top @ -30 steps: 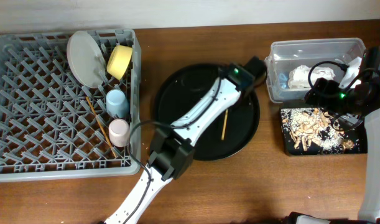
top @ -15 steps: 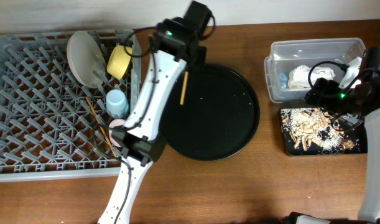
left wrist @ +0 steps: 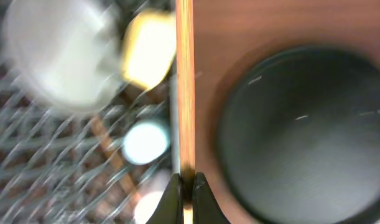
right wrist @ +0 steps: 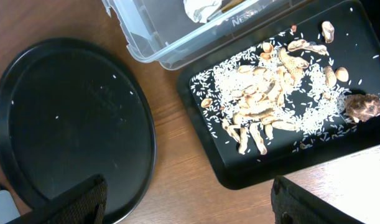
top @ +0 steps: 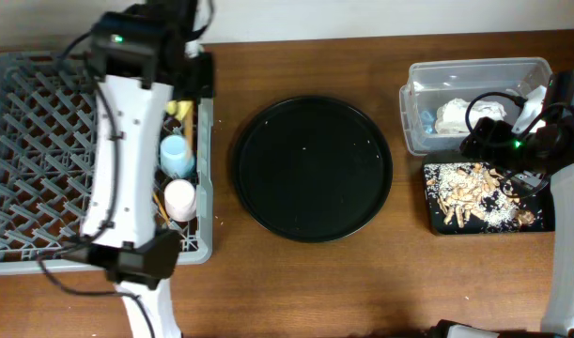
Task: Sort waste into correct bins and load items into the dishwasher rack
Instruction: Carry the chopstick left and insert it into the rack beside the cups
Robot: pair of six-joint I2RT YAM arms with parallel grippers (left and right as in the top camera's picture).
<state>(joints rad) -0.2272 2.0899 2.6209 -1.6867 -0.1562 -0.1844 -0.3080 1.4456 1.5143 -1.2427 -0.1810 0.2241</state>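
**Chopstick over the rack's edge**

My left jaws are clamped on one end of the chopstick (left wrist: 185, 87). It runs straight out ahead of them above the rack's (top: 42, 253) right wall, with the blue cup (left wrist: 146, 142) on one side and the round tray (left wrist: 301, 137) on the other. I judge it best to shift inward, lower it beside the other chopstick (top: 160, 202), then release. My right jaws hang wide apart and empty near the black bin (right wrist: 373, 62).

Blur smears plate (left wrist: 56, 56), bowl (left wrist: 149, 50) and cup (left wrist: 145, 142), left of the left pincer (left wrist: 185, 184), into soft blobs. Its chopstick (left wrist: 185, 81) runs off the top edge. Overhead, the arm (top: 127, 141) hides the plate.
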